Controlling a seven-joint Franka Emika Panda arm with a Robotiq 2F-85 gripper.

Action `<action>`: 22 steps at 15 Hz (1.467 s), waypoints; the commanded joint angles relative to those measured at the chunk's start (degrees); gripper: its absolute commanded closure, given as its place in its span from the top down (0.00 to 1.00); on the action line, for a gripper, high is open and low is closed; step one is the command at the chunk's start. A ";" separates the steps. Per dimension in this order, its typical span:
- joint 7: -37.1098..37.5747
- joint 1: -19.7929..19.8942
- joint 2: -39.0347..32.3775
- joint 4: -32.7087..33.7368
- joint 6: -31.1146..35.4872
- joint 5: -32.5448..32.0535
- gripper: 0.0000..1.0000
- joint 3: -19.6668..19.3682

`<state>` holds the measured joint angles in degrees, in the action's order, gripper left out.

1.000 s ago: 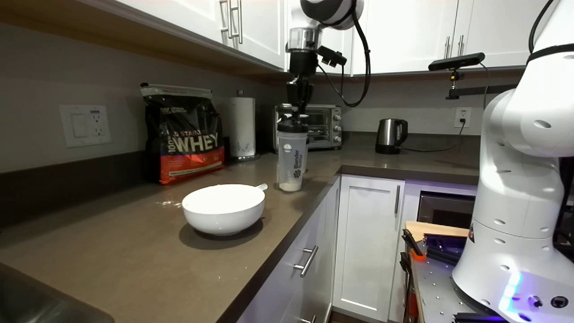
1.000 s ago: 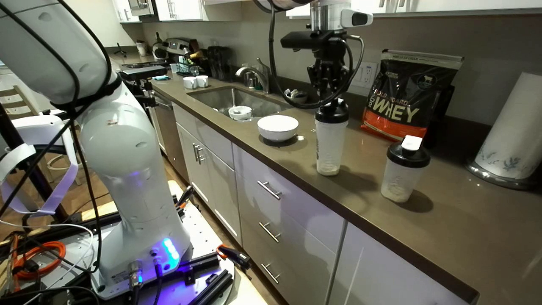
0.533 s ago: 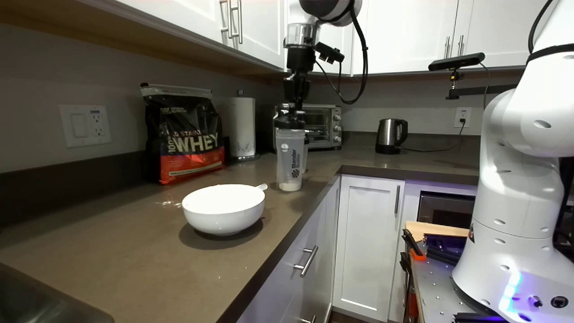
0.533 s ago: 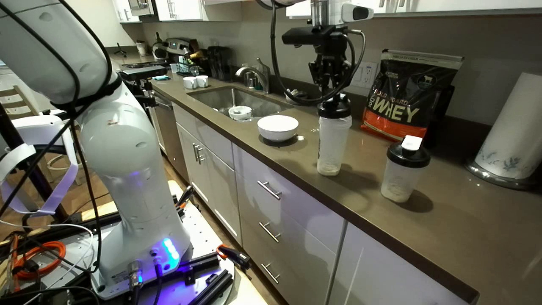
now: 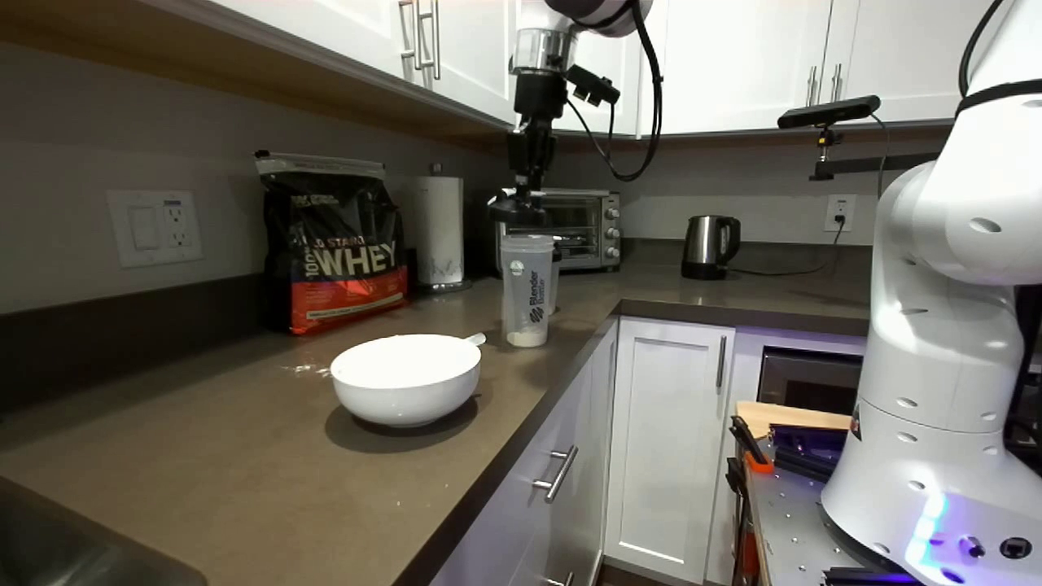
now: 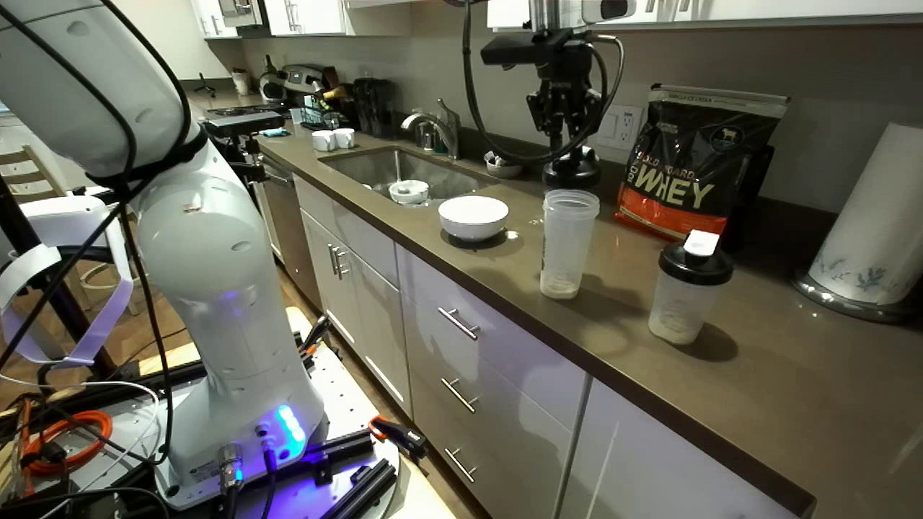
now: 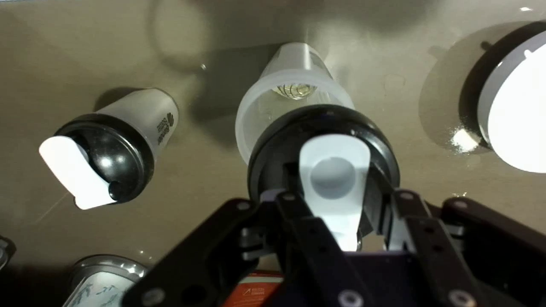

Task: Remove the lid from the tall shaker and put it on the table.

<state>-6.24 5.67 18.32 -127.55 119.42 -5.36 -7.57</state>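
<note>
Black flip-top lid [image 6: 572,174], held by the gripper [image 7: 335,196], jaws closed, hangs just above tall shaker [image 6: 567,245]. We should lift clear before going sideways, then lower it level onto countertop [image 6: 613,324] beside shaker.

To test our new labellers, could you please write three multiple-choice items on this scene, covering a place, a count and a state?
1. Where is the lid in the gripper?
A. Above the tall shaker
B. Inside it
C. Beneath it

2. How many shakers stand on the table?
A. One
B. Four
C. Two

3. How is the tall shaker?
A. Upright, lid on
B. Upright, lid off
C. Tipped over

1: A, as both exterior views show it right over the tall shaker.
2: C, the tall one and a shorter shaker in an exterior view.
3: B, as it stands straight and the wrist view looks into it.
</note>
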 commanded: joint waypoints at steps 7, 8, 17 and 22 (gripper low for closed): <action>1.61 -2.67 -1.88 1.34 0.70 2.20 0.13 2.92; 1.72 -3.09 -2.22 1.36 0.95 2.48 0.13 3.23; 2.01 -5.10 -6.87 2.72 5.32 5.00 0.13 5.07; 2.48 -5.47 -9.92 3.37 6.98 3.50 0.13 6.40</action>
<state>-5.06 0.42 10.86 -125.90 125.45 -1.49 -2.05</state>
